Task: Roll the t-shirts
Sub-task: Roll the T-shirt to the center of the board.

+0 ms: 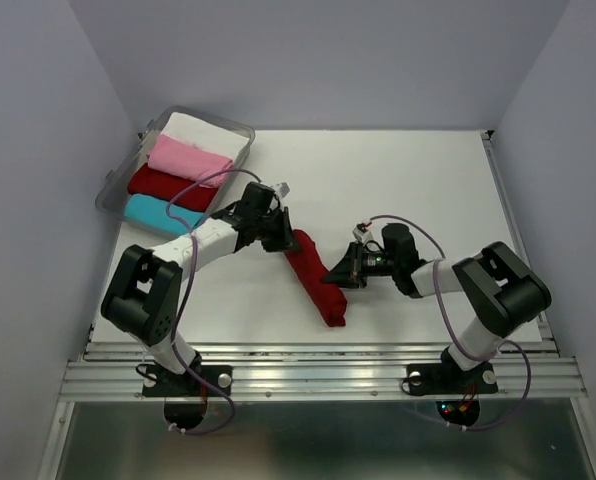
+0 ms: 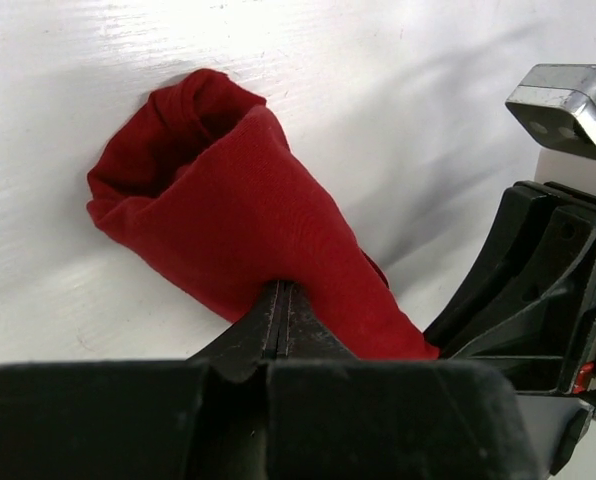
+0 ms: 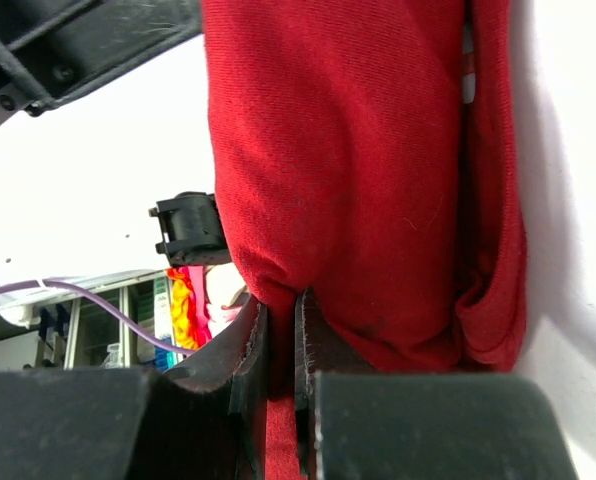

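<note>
**Two claws on one red roll**

Two claws meet the same cloth from opposite sides. The left claw (image 1: 278, 232) has its jaws pressed flat together, the tips tucked into the edge of the large dark red t-shirt (image 1: 316, 280). In the left wrist view, the left claw (image 2: 281, 300) shows only a thin seam between its fingers. The cloth (image 2: 248, 200) drapes over their tips, so I cannot tell whether a thin fold is caught there. The right claw (image 1: 336, 275) is clamped on the shirt. In the right wrist view, the right claw (image 3: 278, 310) has a strip of red fabric (image 3: 338, 150) running down between its two fingers.

The shirt is rolled into a long sausage. It lies near the middle of the desk (image 1: 408, 190), somewhat closer to the near edge. It slants from its far end by the left claw down to a near end that points toward the near right. The right claw grips it partway along its right side.

At the far left corner of the desk stands a clear plastic bin (image 1: 240, 127) holding four rolled shirts side by side. From the far end to the near end they are a white t-shirt (image 1: 198, 130), a pink t-shirt (image 1: 188, 158), a second dark red t-shirt (image 1: 168, 185) and a cyan t-shirt (image 1: 163, 212).
</note>
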